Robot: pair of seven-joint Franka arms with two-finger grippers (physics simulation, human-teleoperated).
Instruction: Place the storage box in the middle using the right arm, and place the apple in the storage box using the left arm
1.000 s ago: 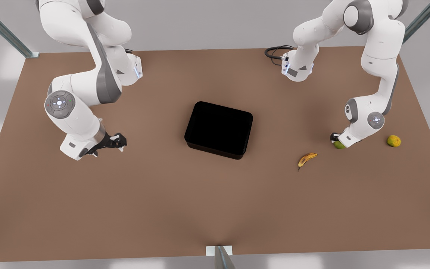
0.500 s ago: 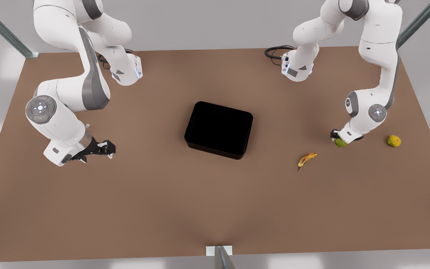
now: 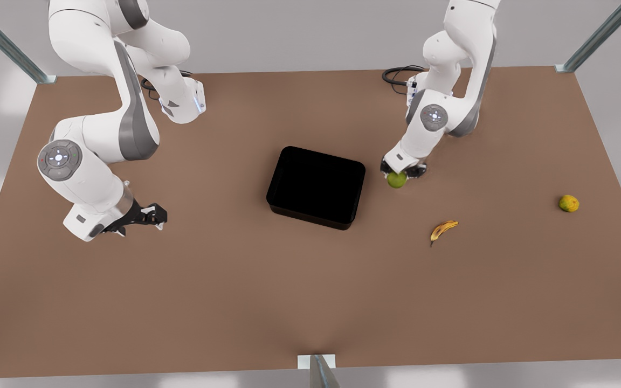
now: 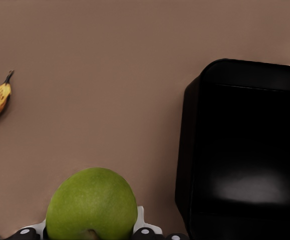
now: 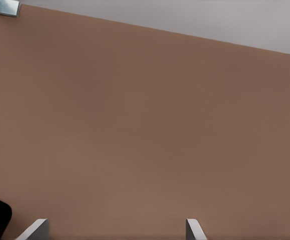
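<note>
Apple (image 3: 397, 179) sits clamped in the left gripper (image 3: 403, 173), held above the table (image 3: 235, 296) just off the storage box's (image 3: 316, 186) short side, on the front view's right. Left wrist view: apple (image 4: 91, 205) is pinched between the fingertips (image 4: 146, 231), box (image 4: 245, 150) wall beside it with a strip of bare table between them. So the apple is not in the box yet.

Key relation: the box opening lies sideways from the held apple, toward the front view's left; my read is the coming move is a short carry over the near wall, then a release. The box's long axis runs roughly across the front view, slightly skewed, and it already sits about mid-table. The left arm is clearly the nearer one to the box.

Right gripper (image 3: 151, 214) hangs over bare table well apart from the box, on the front view's left; fingers spread apart and empty, tips (image 5: 34, 230) wide in the right wrist view. That arm waits.

Banana (image 3: 443, 230) lies on the table nearer the camera than the apple, well clear of the carry path. An orange-yellow fruit (image 3: 568, 203) sits far off toward the front view's right edge.

Risk guess: the apple clipping the box rim if carried low.

No brands, labels or writing readable anywhere.
</note>
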